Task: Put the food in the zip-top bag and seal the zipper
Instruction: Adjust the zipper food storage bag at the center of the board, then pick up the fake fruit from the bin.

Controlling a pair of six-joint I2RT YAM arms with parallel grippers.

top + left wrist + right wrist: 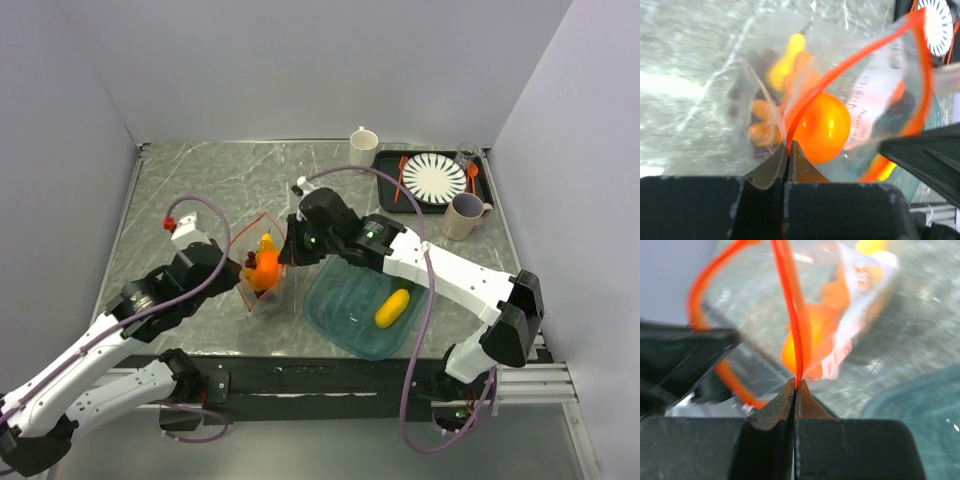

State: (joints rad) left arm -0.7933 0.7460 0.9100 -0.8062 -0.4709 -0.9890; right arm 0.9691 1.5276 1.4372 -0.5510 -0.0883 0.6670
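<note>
Marble table [200, 180]; left gripper [788, 145], right gripper [796, 382] each pinch zipper [792, 315]; teal tray [345, 300] beside zip-top bag [265, 290].

Grey marbled table [200, 190], laid with trays, mugs and a bag.
A teal tray [335, 310] is set at the near edge, a bag [262, 270] just left of it; a black tray [388, 195] is kept in the far right corner, with a white mug [363, 148] and a tan mug [463, 216] beside it.
</note>
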